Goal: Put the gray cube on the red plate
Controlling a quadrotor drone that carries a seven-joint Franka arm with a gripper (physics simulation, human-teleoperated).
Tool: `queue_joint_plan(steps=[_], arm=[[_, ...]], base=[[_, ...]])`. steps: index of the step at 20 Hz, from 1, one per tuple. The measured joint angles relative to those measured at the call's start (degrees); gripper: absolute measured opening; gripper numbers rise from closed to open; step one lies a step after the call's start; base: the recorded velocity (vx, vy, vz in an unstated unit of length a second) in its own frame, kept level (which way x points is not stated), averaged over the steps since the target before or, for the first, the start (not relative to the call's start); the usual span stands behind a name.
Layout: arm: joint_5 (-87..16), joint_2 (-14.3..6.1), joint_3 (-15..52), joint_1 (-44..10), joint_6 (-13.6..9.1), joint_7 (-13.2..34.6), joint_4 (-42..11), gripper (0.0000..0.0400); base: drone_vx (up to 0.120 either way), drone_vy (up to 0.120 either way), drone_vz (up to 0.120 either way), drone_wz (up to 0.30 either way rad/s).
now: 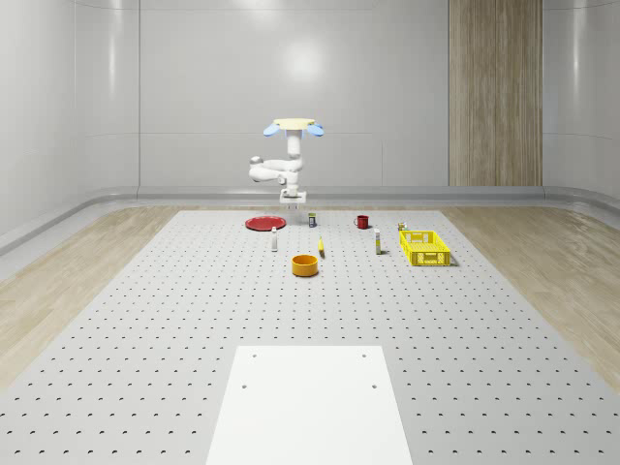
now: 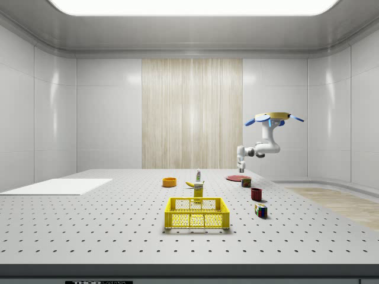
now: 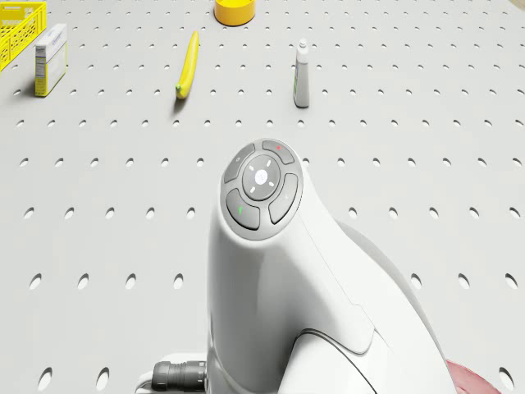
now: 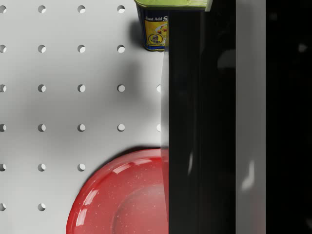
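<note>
Hovers with the drone [image 1: 294, 124] above the red plate [image 1: 263, 223], gripper [image 1: 294, 200] seemingly clamped on the gray cube [image 4: 251, 117] just over the plate's rim; probably rigid, light and smooth, so best held by two flat opposite faces.

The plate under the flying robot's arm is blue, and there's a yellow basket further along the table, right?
Not quite: the plate is red, not blue, as the wrist view shows plainly. The rest holds: the drone hovers over the table's far end with its gripper hanging near the plate, and the yellow basket sits further along the table.
</note>
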Motion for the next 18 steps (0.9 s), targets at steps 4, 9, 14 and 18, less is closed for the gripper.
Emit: queue_joint_plan(steps=[4, 9, 14, 18], arm=[[0.12, -0.31, 0.04, -0.06, 0.29, 0.05, 0.01, 0.0250], [0.26, -0.66, 0.10, -0.12, 0.62, 0.10, 0.02, 0.0250], [0.39, -0.99, 0.14, -0.19, 0.92, 0.15, 0.03, 0.0250], [0.49, -1.23, 0.18, -0.23, 1.15, 0.18, 0.04, 0.0250]], base=[[-0.120, -0.120, -0.120, 0.000], [-0.040, -0.120, -0.040, 0.000], [0.000, -0.120, -0.072, 0.000], [0.000, -0.120, -0.070, 0.000]])
